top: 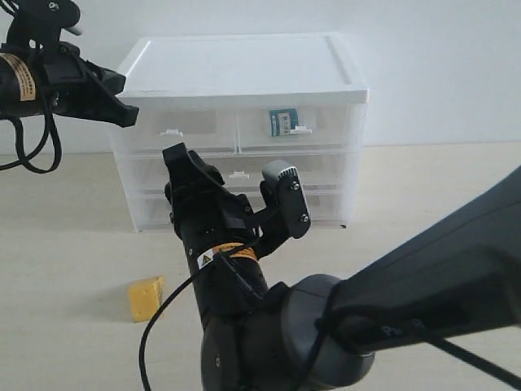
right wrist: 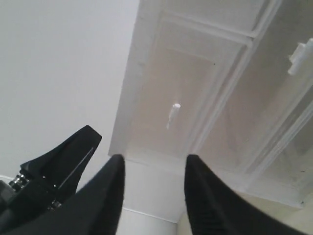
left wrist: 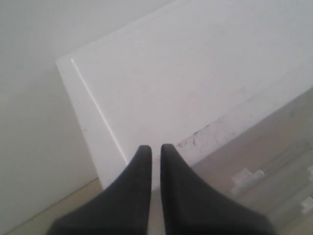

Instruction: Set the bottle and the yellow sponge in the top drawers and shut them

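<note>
Half the job looked done here: the small dark-teal bottle with its white label sat inside the translucent plastic top right drawer, which appeared pushed flush with the front of the white-topped plastic cabinet. The yellow-orange wedge of porous sponge was another story. It lay out on the pale table, well apart from the cabinet front and just left of the right arm.

The left gripper hovered high beside the cabinet's top left corner, its black fingers pressed almost together with only a slit between them, pinching nothing. The right gripper pointed up at the drawer fronts, its fingers partly open and empty.

So the sponge step seemed still to be done. The translucent top left drawer looked closed, so my read was that it needed hooking by its little white clip handle and drawing out. Then one claw would have to drop to the table, open over the wedge and squeeze gently, since that foam would likely give.
</note>
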`<state>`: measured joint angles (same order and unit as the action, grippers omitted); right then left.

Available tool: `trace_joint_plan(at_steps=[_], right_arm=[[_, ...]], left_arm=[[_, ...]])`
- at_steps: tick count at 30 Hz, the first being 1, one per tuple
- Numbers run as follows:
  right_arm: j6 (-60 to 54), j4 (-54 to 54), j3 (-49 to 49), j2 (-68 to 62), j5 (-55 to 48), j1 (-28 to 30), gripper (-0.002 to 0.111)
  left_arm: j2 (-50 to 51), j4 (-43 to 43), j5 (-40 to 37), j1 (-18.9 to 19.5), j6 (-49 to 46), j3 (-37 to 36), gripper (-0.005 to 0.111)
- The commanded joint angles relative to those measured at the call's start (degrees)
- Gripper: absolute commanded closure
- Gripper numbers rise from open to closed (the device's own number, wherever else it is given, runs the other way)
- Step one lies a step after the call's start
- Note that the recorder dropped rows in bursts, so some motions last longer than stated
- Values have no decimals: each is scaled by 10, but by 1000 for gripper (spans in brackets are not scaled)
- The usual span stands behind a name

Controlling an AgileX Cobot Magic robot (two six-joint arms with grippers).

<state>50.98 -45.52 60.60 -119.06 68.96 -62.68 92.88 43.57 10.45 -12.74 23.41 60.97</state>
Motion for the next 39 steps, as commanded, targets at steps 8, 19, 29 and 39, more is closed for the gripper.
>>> trace_joint_plan(at_steps=[8, 19, 29, 39], right_arm=[[-4, -48, 99, -37, -51, 22, 62], [-16, -38, 140, -43, -146, 62, 62], [-19, -42, 217, -82, -152, 62, 62], [-21, -29, 247, -96, -189, 91, 69]], left_arm=[[19, -11, 14, 24, 6, 4, 103], [44, -53, 37, 29, 6, 4, 103], [44, -53, 37, 29, 6, 4, 103], [44, -53, 36, 29, 6, 4, 103]])
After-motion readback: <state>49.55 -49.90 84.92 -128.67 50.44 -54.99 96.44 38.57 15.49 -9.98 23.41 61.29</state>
